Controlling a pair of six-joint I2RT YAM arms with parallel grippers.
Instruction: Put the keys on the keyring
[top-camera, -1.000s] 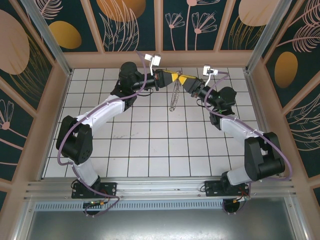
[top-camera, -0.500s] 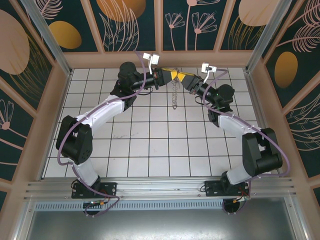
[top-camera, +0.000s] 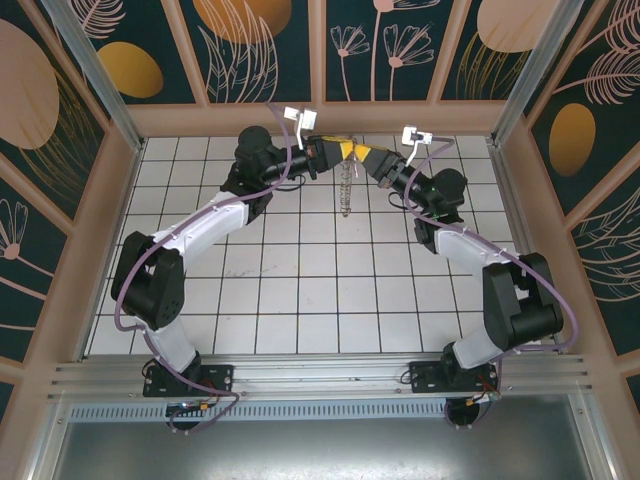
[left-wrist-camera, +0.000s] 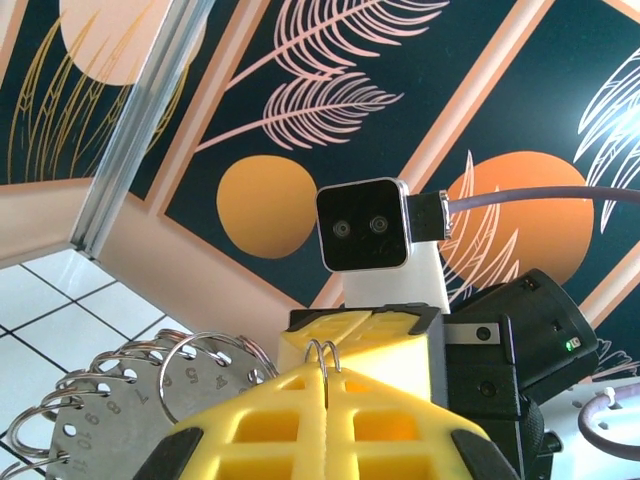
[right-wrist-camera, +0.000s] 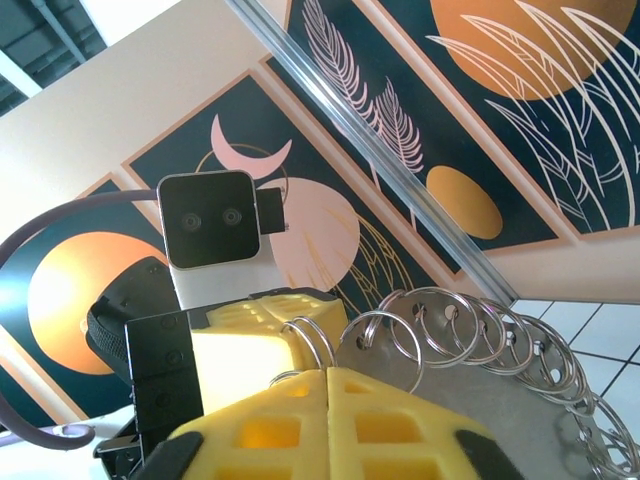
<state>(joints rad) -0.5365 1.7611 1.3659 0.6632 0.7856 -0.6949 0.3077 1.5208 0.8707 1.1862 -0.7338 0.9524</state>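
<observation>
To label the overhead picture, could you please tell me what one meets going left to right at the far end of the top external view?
Left wrist camera → left hand → right hand → right wrist camera; the keyring hangs below where the hands meet, so I omit it.

The keyring (right-wrist-camera: 308, 340) is bright, polished metal wire, looped through a dull grey metal disc (left-wrist-camera: 105, 425) (small numbers stamped into it). The left gripper (left-wrist-camera: 326, 380) and right gripper (right-wrist-camera: 325, 378) have matt yellow plastic fingers, moulded in a grid.
</observation>
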